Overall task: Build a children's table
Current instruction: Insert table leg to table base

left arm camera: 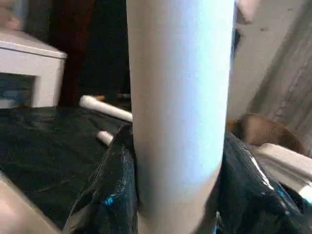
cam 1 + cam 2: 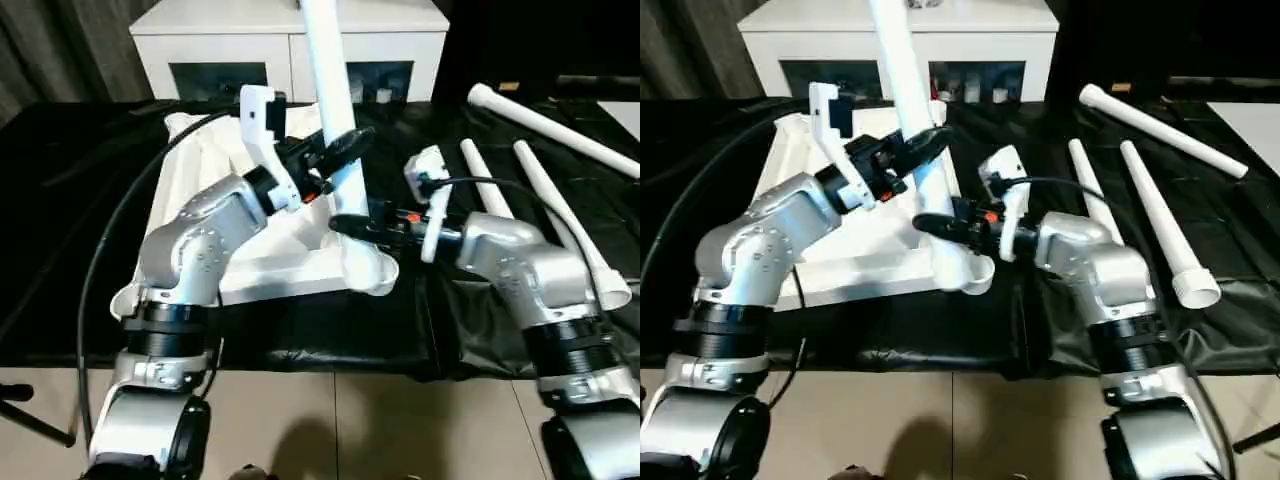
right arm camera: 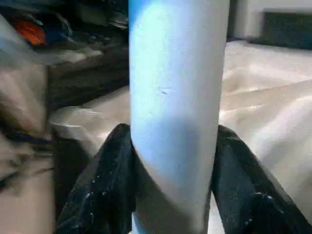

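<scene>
The children's table top [image 2: 205, 170] lies upside down on a black cloth. One white leg [image 2: 328, 70] is held upright above its near right corner socket [image 2: 372, 272]. My left gripper [image 2: 342, 150] is shut on this leg partway up, and in the left wrist view its black fingers [image 1: 114, 185] press both sides of the tube [image 1: 178, 97]. My right gripper [image 2: 352, 226] is shut on the same leg near its lower end, coming in from the right. In the right wrist view its fingers [image 3: 109, 180] hug the tube [image 3: 175, 97].
Three loose white legs [image 2: 555, 125] [image 2: 562, 215] [image 2: 488, 195] lie on the cloth to the right. A white cabinet with glass doors [image 2: 290, 35] stands behind the table top. A black cable [image 2: 110, 230] loops over the left side. Tiled floor [image 2: 330, 420] lies at the front.
</scene>
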